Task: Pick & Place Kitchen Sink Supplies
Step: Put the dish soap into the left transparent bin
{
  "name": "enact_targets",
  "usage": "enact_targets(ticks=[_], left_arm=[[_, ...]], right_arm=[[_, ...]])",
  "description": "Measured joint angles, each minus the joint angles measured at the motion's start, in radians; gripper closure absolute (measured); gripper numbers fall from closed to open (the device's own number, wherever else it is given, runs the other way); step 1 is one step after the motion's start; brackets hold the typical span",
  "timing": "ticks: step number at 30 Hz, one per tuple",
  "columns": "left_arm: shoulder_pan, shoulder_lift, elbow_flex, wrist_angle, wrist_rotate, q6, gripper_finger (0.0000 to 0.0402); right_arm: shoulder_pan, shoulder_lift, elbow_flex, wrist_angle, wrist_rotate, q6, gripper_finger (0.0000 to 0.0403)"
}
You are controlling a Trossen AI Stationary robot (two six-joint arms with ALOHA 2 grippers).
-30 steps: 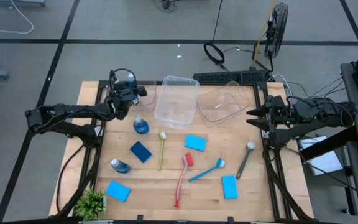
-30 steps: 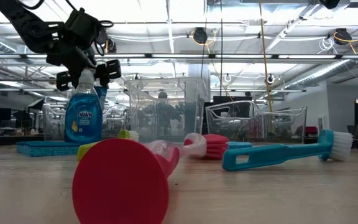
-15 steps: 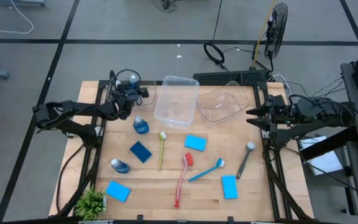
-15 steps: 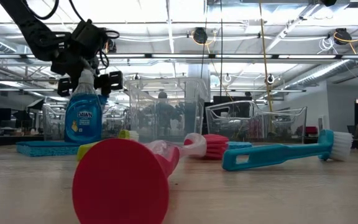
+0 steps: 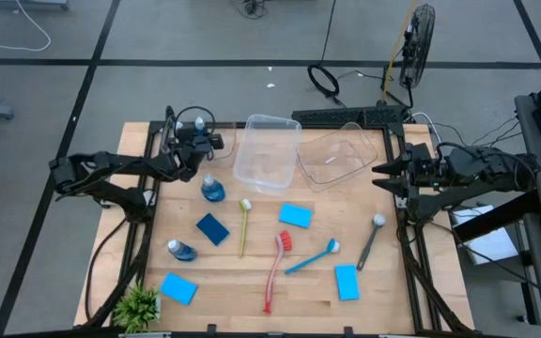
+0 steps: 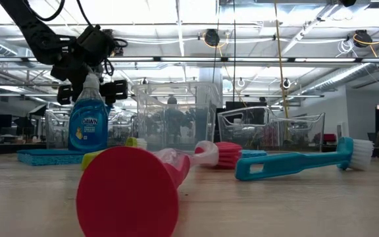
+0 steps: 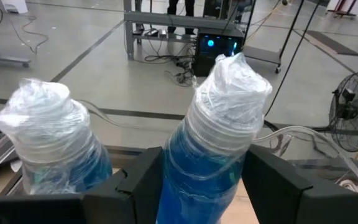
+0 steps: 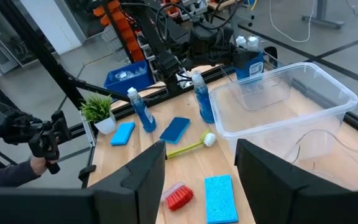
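Observation:
A clear bottle of blue liquid [image 6: 87, 125] stands upright on its base on the table's left part [image 5: 212, 189]. My left gripper [image 6: 89, 91] is open, and its fingers straddle the bottle just below the pale cap [image 7: 232, 81]. The left wrist view shows a second capped bottle [image 7: 48, 143] beside it. Another bottle [image 5: 180, 250] stands nearer the front. Blue sponges [image 5: 295, 215] [image 5: 212, 228] and long brushes, red [image 5: 275, 268], blue [image 5: 313, 257], yellow-green [image 5: 244, 225] and grey [image 5: 370, 239], lie flat. My right gripper [image 8: 201, 186] waits open at the table's right edge [image 5: 377, 176]. My left gripper comes at the bottle's shoulder [image 7: 197, 168] slanting slightly downward from the table's far left, one finger on each side. The bottle fills the gap between them. Whether the fingers [image 7: 145, 186] touch it, I cannot tell. The bottle stands on the table.
Two clear plastic tubs [image 5: 268, 152] [image 5: 336, 155] stand at the far middle, just right of the left gripper. A small green plant [image 5: 137, 305] sits at the near left corner. More sponges lie at the front [image 5: 177, 287] [image 5: 347, 281].
My left gripper has come down over the standing bottle, from around its cap to around its neck, and its fingers stand a little wider apart. The bottle has kept its place.

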Motion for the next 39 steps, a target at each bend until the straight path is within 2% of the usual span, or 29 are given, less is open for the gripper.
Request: enact_targets(ticks=[6, 14, 25, 33, 39], left_arm=[[0.0, 0.0, 0.0, 0.0, 0.01, -0.002, 0.02], [-0.006, -0.004, 0.002, 0.01, 0.001, 0.014, 0.0181], [-0.025, -0.012, 0.002, 0.115, -0.027, 0.135, 0.0179], [-0.028, -0.136, 0.019, 0.128, -0.086, 0.251, 0.0179], [-0.101, -0.261, 0.019, 0.237, -0.087, 0.398, 0.0179]], right_arm=[[0.0, 0.0, 0.0, 0.008, 0.0, 0.0, 0.022], [0.0, 0.0, 0.0, 0.015, -0.001, 0.0, 0.022], [0.0, 0.0, 0.0, 0.015, -0.002, 0.001, 0.022], [0.0, 0.0, 0.0, 0.015, -0.002, 0.0, 0.022], [0.0, 0.0, 0.0, 0.014, -0.003, -0.008, 0.022]])
